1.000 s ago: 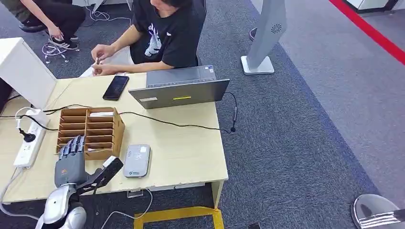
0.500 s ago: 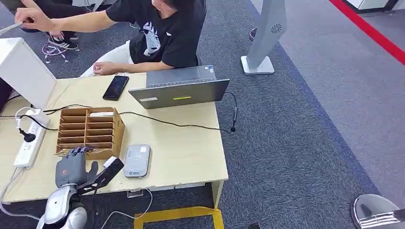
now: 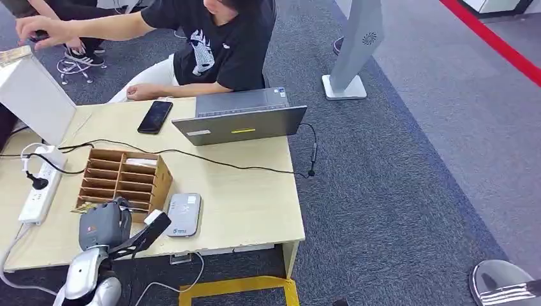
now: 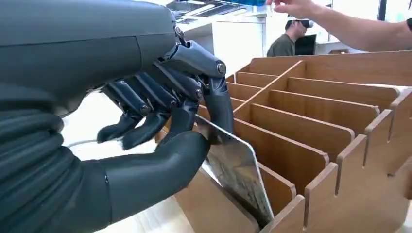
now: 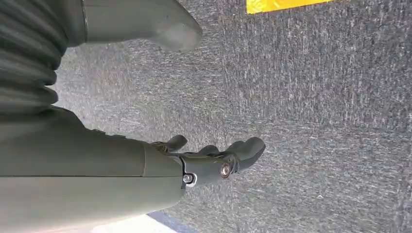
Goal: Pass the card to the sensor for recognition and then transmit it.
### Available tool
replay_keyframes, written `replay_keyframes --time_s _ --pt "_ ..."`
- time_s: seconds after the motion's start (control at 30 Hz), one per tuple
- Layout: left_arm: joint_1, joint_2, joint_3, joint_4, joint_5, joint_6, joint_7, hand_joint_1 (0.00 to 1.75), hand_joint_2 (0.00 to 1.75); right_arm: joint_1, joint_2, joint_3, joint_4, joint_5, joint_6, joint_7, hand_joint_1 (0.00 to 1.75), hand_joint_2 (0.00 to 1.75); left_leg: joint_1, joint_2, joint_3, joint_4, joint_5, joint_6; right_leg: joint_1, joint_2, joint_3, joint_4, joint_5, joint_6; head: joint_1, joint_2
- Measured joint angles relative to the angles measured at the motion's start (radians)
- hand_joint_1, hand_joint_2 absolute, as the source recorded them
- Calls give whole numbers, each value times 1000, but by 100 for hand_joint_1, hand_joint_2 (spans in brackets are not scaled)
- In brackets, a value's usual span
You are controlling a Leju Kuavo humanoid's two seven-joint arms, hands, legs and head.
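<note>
One card (image 4: pixel 236 171), left hand (image 4: pixel 160 121) pinching.

Left hand (image 3: pixel 102 224), at 7 o'clock, is pinching a card (image 4: pixel 238 174); right hand (image 5: pixel 214 162) is hanging, fingers apart.

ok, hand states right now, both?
Left hand: pinching a card at the wooden organizer.
Right hand: holds nothing, fingers apart, hanging over the carpet.
</note>
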Motion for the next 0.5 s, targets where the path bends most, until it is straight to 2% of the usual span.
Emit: replay_keyframes --time_s 0.23,0.5 --pt "15 0 -1 -33 8 9 19 175 175 2 0 -5 0 -1 -7 -2 0 175 0 0 0 0 0 0 0 0 0 0 0 0 0 0" --pt "23 27 5 -152 29 59 37 175 175 12 0 -21 0 -11 -10 -18 0 175 0 0 0 0 0 0 0 0 0 0 0 0 0 0"
